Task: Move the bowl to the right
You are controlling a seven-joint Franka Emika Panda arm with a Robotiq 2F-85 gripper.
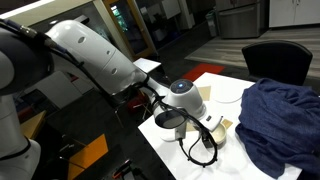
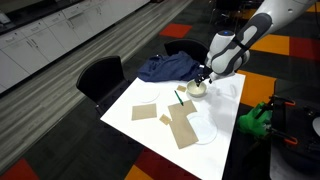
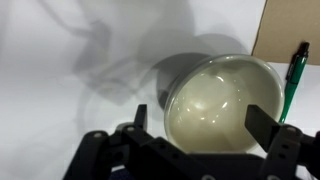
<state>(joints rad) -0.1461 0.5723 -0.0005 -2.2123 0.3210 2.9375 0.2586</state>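
The cream-white bowl [image 3: 222, 100] stands on the white table [image 3: 60, 90], deep and round. In the wrist view my gripper [image 3: 201, 118] is open and just above the bowl. Its left finger is outside the bowl's left rim and its right finger is over the right side of the bowl. I cannot tell whether the fingers touch it. In an exterior view the bowl [image 2: 196, 89] sits near the table's far side, with the gripper [image 2: 201, 79] right over it. In the other exterior view the gripper [image 1: 183, 112] hangs low over the table and partly hides the bowl.
A green pen [image 3: 293, 80] lies close beside the bowl, and a brown cardboard piece [image 3: 290, 28] lies behind it. A blue cloth [image 2: 165, 68] is heaped at the table's far end. Cardboard pieces [image 2: 181, 126] and a flat white plate [image 2: 206, 131] lie mid-table. A black chair [image 2: 100, 76] stands beside the table.
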